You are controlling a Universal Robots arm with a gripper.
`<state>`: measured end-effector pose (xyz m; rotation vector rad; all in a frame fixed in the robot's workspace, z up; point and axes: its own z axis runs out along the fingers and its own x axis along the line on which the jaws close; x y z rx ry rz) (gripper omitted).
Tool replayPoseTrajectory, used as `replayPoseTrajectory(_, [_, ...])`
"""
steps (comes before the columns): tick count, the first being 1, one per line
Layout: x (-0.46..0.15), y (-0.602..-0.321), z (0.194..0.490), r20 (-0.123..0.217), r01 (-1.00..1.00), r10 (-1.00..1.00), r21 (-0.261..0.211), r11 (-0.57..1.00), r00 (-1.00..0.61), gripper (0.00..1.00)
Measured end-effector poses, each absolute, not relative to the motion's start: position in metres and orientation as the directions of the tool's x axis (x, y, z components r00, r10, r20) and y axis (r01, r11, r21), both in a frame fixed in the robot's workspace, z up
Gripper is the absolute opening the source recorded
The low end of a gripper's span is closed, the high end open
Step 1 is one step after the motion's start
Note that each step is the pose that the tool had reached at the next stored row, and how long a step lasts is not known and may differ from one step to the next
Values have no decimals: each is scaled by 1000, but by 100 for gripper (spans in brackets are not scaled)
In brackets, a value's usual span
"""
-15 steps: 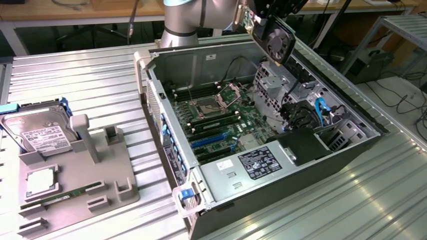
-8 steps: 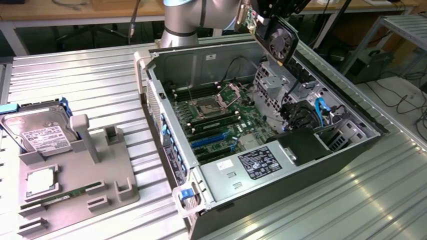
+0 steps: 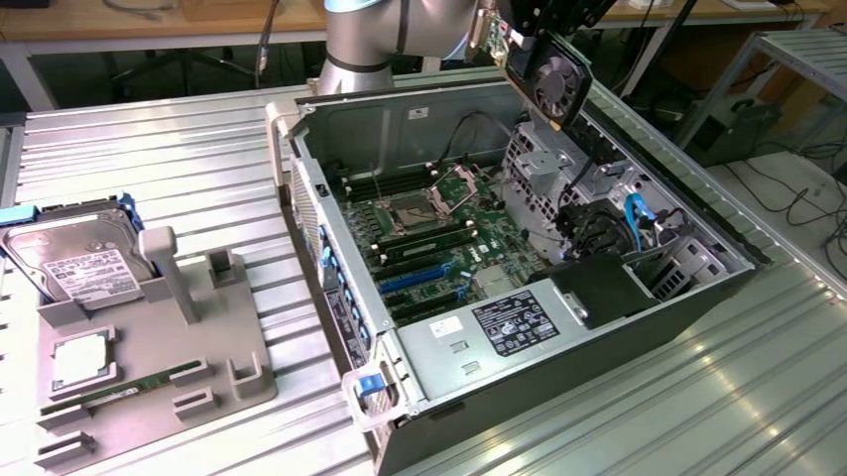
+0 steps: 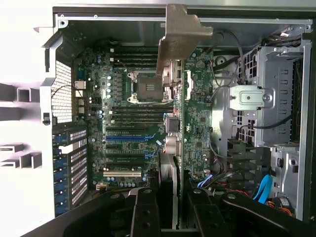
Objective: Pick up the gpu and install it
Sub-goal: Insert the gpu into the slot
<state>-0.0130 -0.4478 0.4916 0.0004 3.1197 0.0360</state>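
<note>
Exterior view first: a ribbed metal counter (image 3: pixel 159 169) carries an open black computer case (image 3: pixel 688 317) lying on its side. Its green motherboard (image 3: pixel 437 233) is exposed, though cables and drive cages cover the part toward the frame's right. A grey robot arm (image 3: pixel 364 45) stands behind the case at upper middle, cut off by the top edge. At lower left sits a grey moulded holder (image 3: pixel 159 367), with a boxy silver hard drive (image 3: pixel 77 268) standing in a slot and a narrow green memory stick (image 3: pixel 122 389) lying flat. The gpu (image 3: pixel 558 79) hangs in the air at upper right, clear above the case, its black face and round fan turned toward the camera. Its top end is lost behind the tool (image 4: pixel 172 200). In the wrist view the card is edge-on, so the fan face is hidden. A thin board edge and the bent silver bracket (image 4: pixel 180 37) show over the motherboard. The tool's two black fingers (image 4: pixel 143 212) press against the card's sides, gripping it.
</note>
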Motion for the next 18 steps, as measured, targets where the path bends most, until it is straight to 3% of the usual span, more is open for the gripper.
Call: replayPoseTrajectory(18, [-13,-448,492,-22,-101,-100,23,995,-995,27])
